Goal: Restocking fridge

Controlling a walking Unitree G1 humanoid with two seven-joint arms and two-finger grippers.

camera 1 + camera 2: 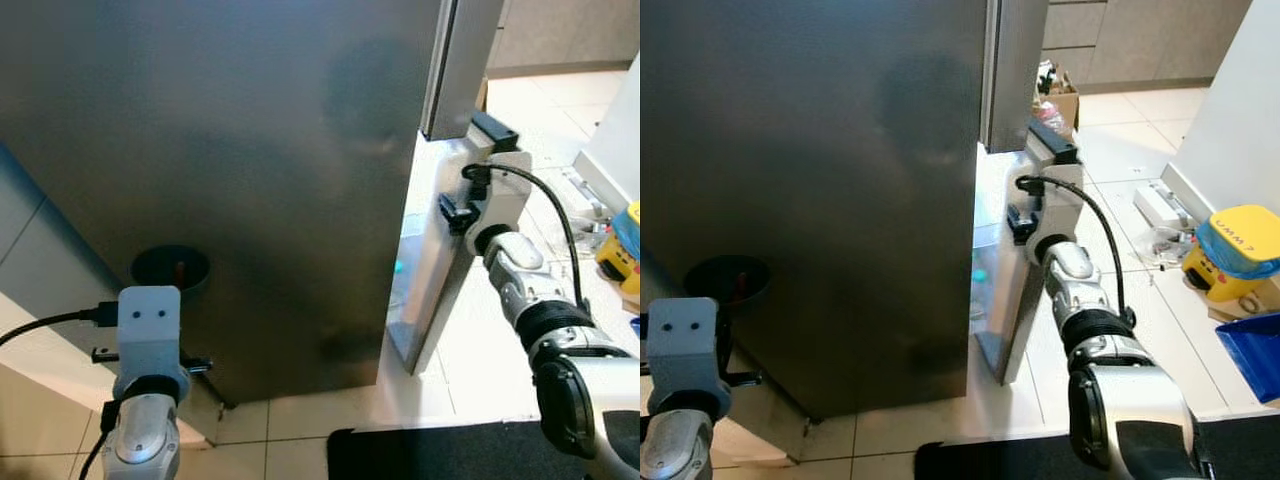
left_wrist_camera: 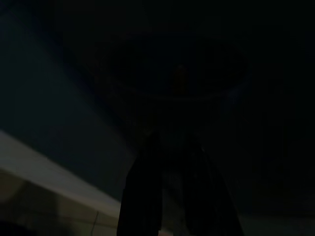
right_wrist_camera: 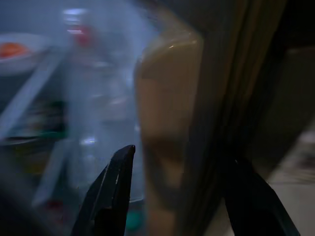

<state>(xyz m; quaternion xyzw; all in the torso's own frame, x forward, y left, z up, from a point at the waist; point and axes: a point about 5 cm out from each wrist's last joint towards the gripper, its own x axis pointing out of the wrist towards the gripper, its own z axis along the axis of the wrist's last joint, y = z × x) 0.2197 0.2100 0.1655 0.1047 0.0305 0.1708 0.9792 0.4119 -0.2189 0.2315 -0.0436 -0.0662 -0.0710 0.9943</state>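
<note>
The steel fridge door (image 1: 230, 150) stands large before me. To its right a narrower door panel (image 1: 425, 290) is ajar, and bottles and shelves show blurred in the gap (image 1: 982, 270). My right gripper (image 3: 182, 155) is open, its fingers (image 3: 115, 187) wide apart on either side of that panel's edge (image 3: 167, 113). My left gripper (image 2: 170, 147) is low at the left, in front of the steel door. It looks shut just below the rim of a dark blue bowl (image 1: 170, 268) with something orange inside; the left wrist view is very dark.
On the tiled floor at the right are a yellow container with a blue bag lining, a blue bin (image 1: 1255, 355) and a white object (image 1: 1160, 205). A cardboard box (image 1: 1060, 98) sits behind the fridge. A dark mat (image 1: 430, 455) lies at my feet.
</note>
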